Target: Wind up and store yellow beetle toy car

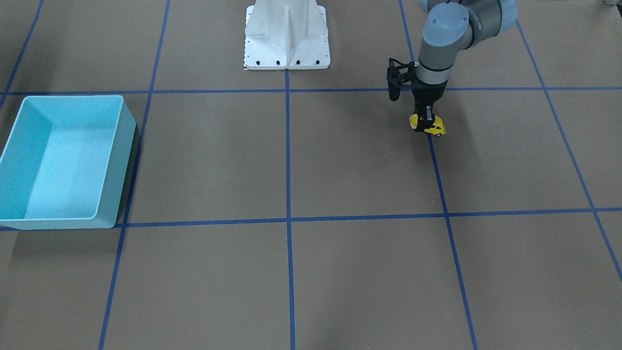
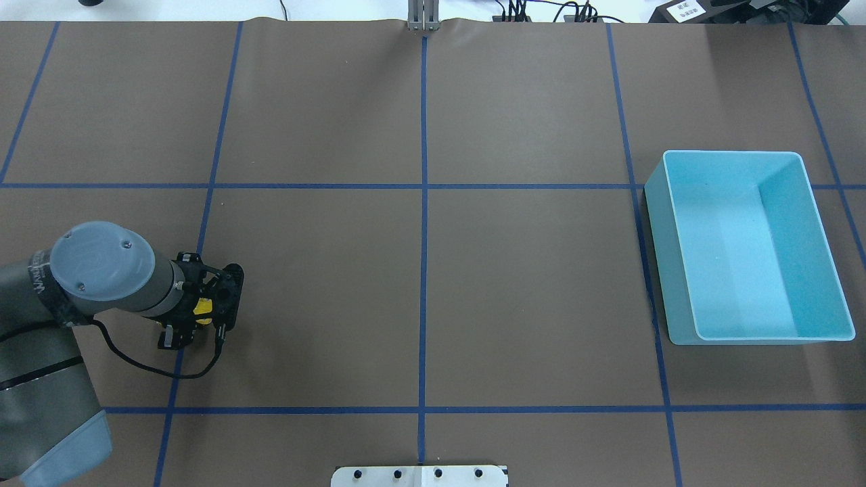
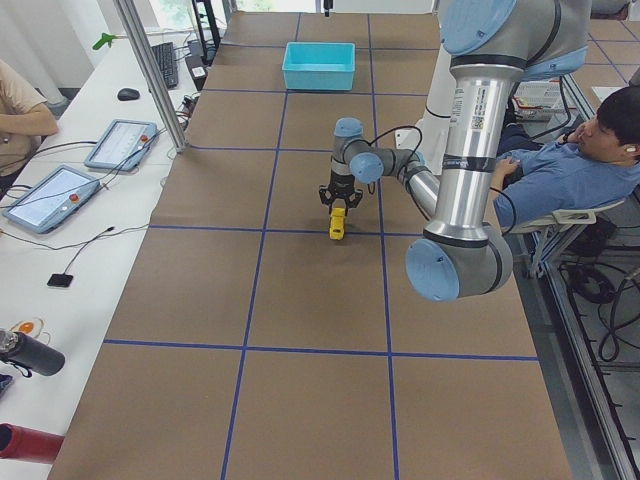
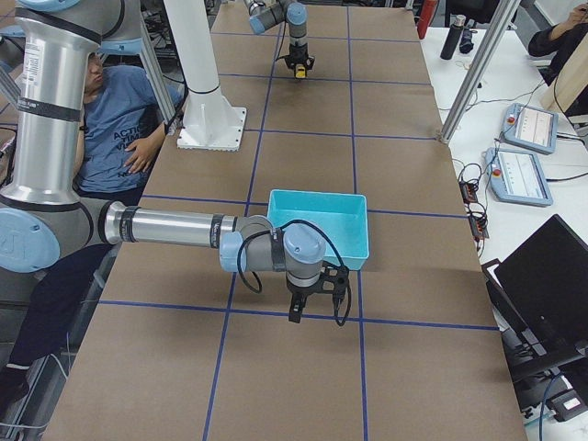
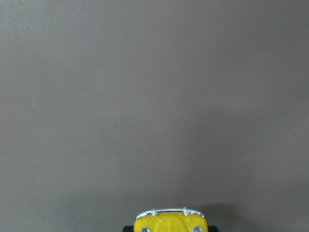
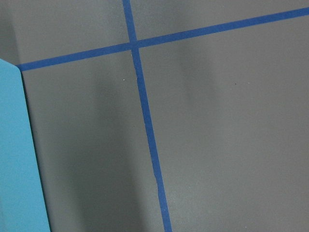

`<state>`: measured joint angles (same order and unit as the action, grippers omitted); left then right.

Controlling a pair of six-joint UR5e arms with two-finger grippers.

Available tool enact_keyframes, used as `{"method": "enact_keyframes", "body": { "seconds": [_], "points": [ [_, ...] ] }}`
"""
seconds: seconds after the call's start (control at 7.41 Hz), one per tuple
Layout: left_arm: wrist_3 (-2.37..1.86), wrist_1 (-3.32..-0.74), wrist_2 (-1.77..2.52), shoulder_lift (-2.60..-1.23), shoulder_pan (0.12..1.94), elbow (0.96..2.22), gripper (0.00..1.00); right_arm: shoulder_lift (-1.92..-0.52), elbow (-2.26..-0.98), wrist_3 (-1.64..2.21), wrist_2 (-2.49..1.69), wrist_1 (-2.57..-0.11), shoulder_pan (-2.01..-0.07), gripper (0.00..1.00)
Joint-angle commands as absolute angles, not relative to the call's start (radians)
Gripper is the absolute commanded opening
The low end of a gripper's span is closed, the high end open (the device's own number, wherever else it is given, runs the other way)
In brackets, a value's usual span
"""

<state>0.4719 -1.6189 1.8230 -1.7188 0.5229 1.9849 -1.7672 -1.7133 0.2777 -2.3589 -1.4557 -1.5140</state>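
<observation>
while your left gripper (image 1: 427,120) clamps the car (image 1: 436,129) low on the table (image 1: 340,170), well apart from the bin (image 1: 117,165), likely for a wind-up drag, the right gripper (image 4: 312,301) is wide open.

Probably a robotics lab; taped-grid table (image 2: 541,304); teach pendants (image 3: 55,198) alongside.

1 yellow beetle toy car (image 1: 436,129). 1 turquoise bin (image 1: 119,170). 2 robot arms, the left arm (image 1: 440,34) and the right arm (image 4: 175,226), carrying 2 grippers: the left gripper (image 1: 426,118) and the right gripper (image 4: 315,310). 1 white base (image 1: 286,39). 2 tablets: a near tablet (image 3: 52,198) and a far tablet (image 3: 124,144). 2 people (both cut off by the picture's edge): a seated person (image 3: 570,170) and a second person (image 3: 20,110).
</observation>
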Motion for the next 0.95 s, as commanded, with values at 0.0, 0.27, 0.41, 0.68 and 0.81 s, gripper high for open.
{"method": "enact_keyframes", "body": {
  "seconds": [0.0,0.27,0.41,0.68,0.81],
  "points": [
    [0.503,-1.614,1.864,-1.729,0.548,1.954,0.0,-1.767,-1.712,0.278,-2.356,-1.456,-1.513,1.0],
    [0.509,-1.611,1.92,-1.739,0.561,1.939,0.0,-1.767,-1.712,0.278,-2.355,-1.456,-1.513,1.0],
    [0.528,-1.609,1.921,-1.747,0.564,1.927,0.0,-1.767,-1.712,0.278,-2.355,-1.456,-1.513,1.0],
    [0.528,-1.609,1.914,-1.788,0.565,1.911,0.0,-1.767,-1.712,0.278,-2.355,-1.456,-1.513,1.0],
    [0.528,-1.609,1.913,-1.795,0.565,1.908,0.0,-1.767,-1.712,0.278,-2.355,-1.456,-1.513,1.0]
  ]
}}
